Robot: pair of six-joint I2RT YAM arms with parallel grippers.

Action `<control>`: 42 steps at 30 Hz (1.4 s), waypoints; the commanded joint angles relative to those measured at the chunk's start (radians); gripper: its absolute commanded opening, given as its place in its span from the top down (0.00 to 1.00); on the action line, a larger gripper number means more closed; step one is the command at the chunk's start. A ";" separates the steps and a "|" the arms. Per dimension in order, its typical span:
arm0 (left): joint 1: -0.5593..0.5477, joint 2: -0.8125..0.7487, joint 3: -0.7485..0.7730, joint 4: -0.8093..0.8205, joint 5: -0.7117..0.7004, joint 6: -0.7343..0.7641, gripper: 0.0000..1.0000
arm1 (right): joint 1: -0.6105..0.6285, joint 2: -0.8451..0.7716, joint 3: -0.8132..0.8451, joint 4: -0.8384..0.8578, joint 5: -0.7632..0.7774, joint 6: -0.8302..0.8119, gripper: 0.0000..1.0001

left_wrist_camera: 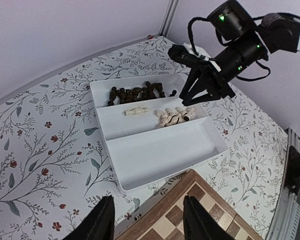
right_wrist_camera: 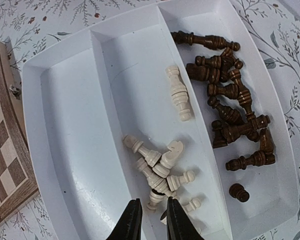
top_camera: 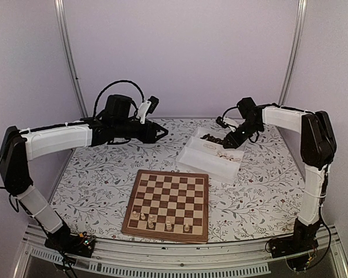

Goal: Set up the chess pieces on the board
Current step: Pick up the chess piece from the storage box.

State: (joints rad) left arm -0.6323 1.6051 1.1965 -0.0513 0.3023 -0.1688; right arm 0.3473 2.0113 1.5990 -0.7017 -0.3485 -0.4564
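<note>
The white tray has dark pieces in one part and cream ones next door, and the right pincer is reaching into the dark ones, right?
Not quite: the right pincer reaches into the cream pieces, not the dark pieces, as the right wrist view shows. The white tray part is right.

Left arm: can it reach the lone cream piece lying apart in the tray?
Probably yes. The lone cream piece lies bare, nothing over it, and the open left gripper hovers off to the left of the tray. The right gripper sits at the cream pile nearby, so clearance looks tight.
</note>
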 commanded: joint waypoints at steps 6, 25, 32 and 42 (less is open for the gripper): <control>-0.026 0.048 0.029 -0.012 0.023 -0.010 0.51 | 0.002 0.163 0.151 -0.034 -0.010 0.075 0.76; -0.027 0.063 0.031 -0.002 0.014 -0.052 0.51 | 0.028 0.280 0.196 -0.113 0.050 0.107 0.63; -0.027 0.091 0.058 -0.002 0.002 -0.061 0.51 | 0.039 0.307 0.180 -0.115 0.101 0.116 0.63; -0.027 0.205 0.194 -0.019 -0.006 -0.093 0.52 | 0.039 0.285 0.156 -0.109 0.088 0.113 0.78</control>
State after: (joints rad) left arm -0.6472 1.7649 1.3319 -0.0731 0.3019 -0.2398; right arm 0.3775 2.2864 1.7866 -0.7872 -0.2607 -0.3473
